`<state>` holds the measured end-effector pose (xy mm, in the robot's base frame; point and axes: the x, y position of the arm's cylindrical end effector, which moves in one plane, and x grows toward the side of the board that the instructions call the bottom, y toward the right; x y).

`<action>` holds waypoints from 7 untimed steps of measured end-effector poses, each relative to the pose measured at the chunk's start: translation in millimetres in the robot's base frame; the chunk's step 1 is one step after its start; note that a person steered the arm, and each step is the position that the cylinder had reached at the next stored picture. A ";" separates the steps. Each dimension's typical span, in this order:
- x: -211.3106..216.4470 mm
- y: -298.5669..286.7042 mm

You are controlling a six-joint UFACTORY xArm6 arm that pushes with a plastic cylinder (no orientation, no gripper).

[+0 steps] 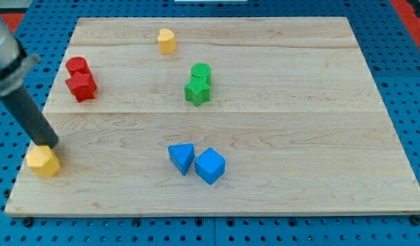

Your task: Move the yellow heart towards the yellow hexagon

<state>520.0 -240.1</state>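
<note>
The yellow heart [167, 41] sits near the view's top, left of centre, on the wooden board [299, 137]. The yellow hexagon [43, 162] lies at the board's left edge near the view's bottom. My dark rod comes down from the view's upper left. My tip [50, 145] stands right at the hexagon's upper edge, touching it or nearly so. The tip is far from the heart, which is well up and to the right of it.
A red cylinder [77, 66] and a red star [81, 87] sit together at the upper left. A green cylinder [201, 71] and a green star [196, 91] sit together at centre. A blue triangle [182, 158] and a blue cube [210, 165] lie at lower centre.
</note>
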 end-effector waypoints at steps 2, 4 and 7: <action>-56.0 75.4; -234.2 192.5; -244.3 131.8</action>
<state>275.7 -108.3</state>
